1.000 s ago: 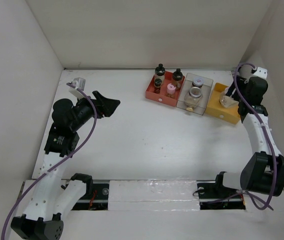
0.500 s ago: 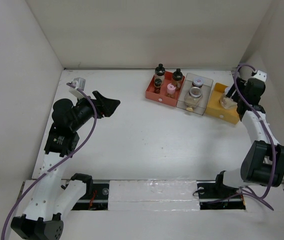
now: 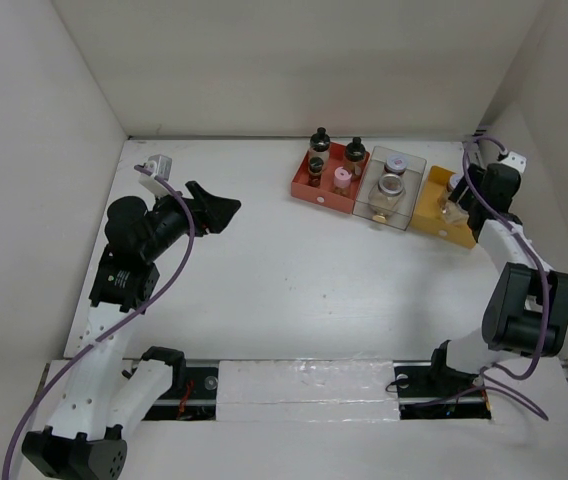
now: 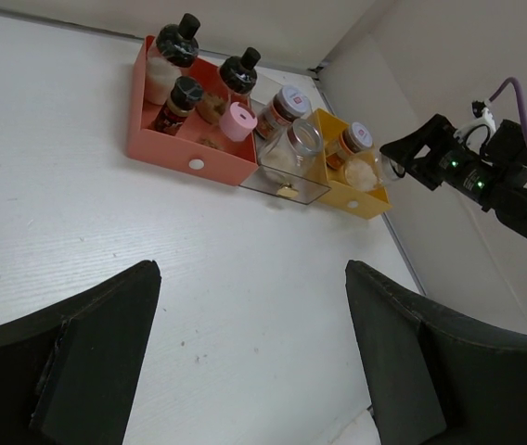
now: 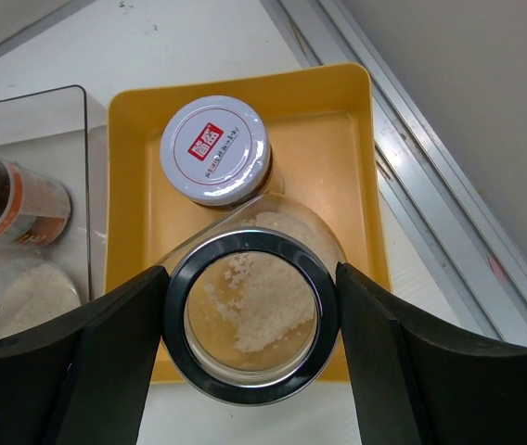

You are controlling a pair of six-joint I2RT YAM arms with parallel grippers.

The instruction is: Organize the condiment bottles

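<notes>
Well, my right pincer (image 5: 250,320) grips the open-topped jar (image 5: 250,301) of pale grains at one end of the yellow tray (image 5: 361,185) — seemingly touching the white-lidded jar (image 5: 215,148). My left pincer (image 4: 250,311) hangs wide apart, empty, over the bench (image 4: 78,213) — well apart from the 4 bottles (image 4: 186,93) in the red tray (image 4: 166,158).

Robotics lab test cell, bare white desk (image 3: 284,270) boxed in by plain white walls (image 3: 294,60), two cabled robot arms (image 3: 89,375) bolted to a base rail (image 3: 304,385) along the bottom of the frame.
</notes>
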